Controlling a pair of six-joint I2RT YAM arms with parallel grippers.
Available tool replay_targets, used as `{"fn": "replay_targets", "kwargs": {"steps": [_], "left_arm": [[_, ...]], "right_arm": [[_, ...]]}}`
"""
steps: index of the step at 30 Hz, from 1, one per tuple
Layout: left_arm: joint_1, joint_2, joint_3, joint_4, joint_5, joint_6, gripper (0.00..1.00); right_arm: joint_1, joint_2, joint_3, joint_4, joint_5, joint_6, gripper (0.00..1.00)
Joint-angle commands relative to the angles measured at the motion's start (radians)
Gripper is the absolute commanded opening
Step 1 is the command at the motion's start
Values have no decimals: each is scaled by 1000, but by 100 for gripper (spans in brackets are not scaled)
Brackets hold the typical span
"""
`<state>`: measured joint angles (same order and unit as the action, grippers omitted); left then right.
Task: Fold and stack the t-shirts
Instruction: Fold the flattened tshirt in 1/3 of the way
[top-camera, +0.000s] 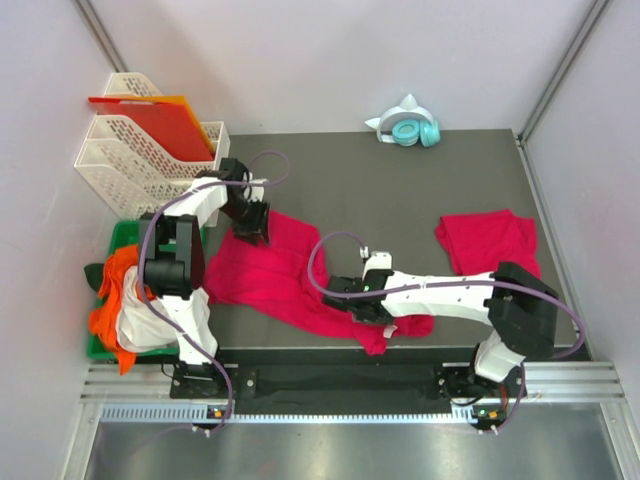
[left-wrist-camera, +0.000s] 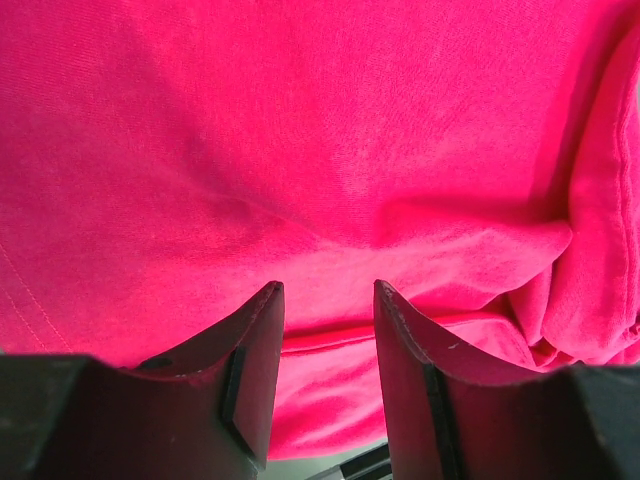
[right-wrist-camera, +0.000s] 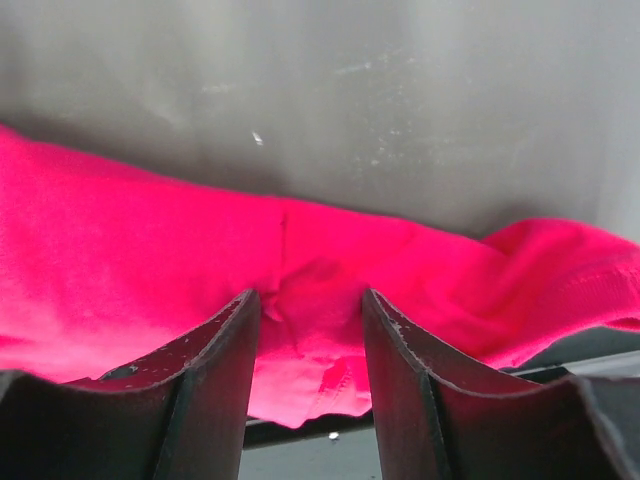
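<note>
A crimson-pink t-shirt (top-camera: 285, 268) lies spread and rumpled on the dark table, left of centre. A second crimson-pink t-shirt (top-camera: 490, 240) lies folded at the right. My left gripper (top-camera: 250, 222) is low over the far left corner of the spread shirt. In the left wrist view its jaws (left-wrist-camera: 328, 290) stand apart with the shirt (left-wrist-camera: 320, 150) under and between them. My right gripper (top-camera: 352, 292) is at the shirt's near right part. In the right wrist view its jaws (right-wrist-camera: 310, 295) stand apart around a puckered fold of the shirt (right-wrist-camera: 315, 280).
White lattice trays (top-camera: 135, 165) holding a red-orange plastic sheet (top-camera: 150, 118) stand at the back left. A green bin (top-camera: 122, 238) with orange and white cloth sits at the left edge. Teal headphones (top-camera: 412, 130) lie at the back. The table's near edge (top-camera: 400, 352) is close to the right gripper.
</note>
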<state>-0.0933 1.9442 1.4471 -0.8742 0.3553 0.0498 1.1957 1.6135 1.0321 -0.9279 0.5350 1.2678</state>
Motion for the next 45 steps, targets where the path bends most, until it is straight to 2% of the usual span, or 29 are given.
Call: {"fn": "replay_targets", "kwargs": {"steps": [1, 6, 14, 19, 28, 39, 42, 44, 45], "left_arm": [[0, -41, -5, 9, 22, 16, 46], [0, -48, -11, 6, 16, 22, 46], [0, -51, -33, 15, 17, 22, 46], [0, -48, -34, 15, 19, 18, 46], [0, -51, -37, 17, 22, 12, 46], [0, -50, -47, 23, 16, 12, 46], [0, -45, -48, 23, 16, 12, 46], [0, -42, -48, 26, 17, 10, 46], [0, -42, -48, 26, 17, 9, 46]], "right_arm": [[10, -3, 68, 29, 31, 13, 45], [19, 57, 92, 43, -18, -28, 44], [82, 94, 42, 93, -90, -1, 44], [97, 73, 65, 61, -29, 25, 45], [21, 52, 146, -8, 72, 16, 47], [1, 83, 34, 110, 7, 53, 46], [4, 68, -7, 164, -30, 54, 40], [16, 57, -26, 181, -33, 59, 29], [21, 54, -30, 192, -32, 61, 16]]}}
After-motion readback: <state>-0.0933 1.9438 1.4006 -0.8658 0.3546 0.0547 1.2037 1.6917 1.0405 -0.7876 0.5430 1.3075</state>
